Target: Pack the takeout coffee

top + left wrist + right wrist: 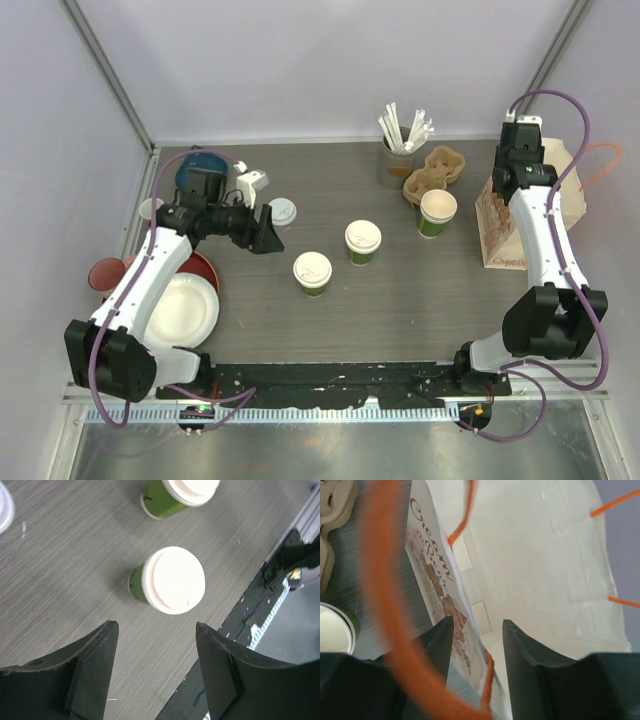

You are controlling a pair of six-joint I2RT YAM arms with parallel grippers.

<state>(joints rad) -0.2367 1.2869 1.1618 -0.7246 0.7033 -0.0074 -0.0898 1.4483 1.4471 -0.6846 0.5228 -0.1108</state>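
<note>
left pincer [156,625] wide open, empty, over lidded coffee cup [174,580] on surface [60,580] | right pincer [477,624] apart astride paper bag [545,570] wall, unpinched | step: likely securing bag | next: pinch wall, lower onto cup

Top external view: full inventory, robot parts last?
Green paper coffee cups, 2 with white lids, 1 open: 3, table centre to right.
Loose white plastic lid: 1, left of centre.
Brown moulded-pulp cup carrier: 1, far right.
Cup of white stirrers: 1, far edge.
White paper bag, orange handles: 1, right edge.
Round plates: 2, white overlapping red, near left.
Small red mug: 1, left edge.
Blue round object: 1, far left.
Left gripper: black, open, near the cups.
Right gripper: black, jaws apart astride bag's wall.
</note>
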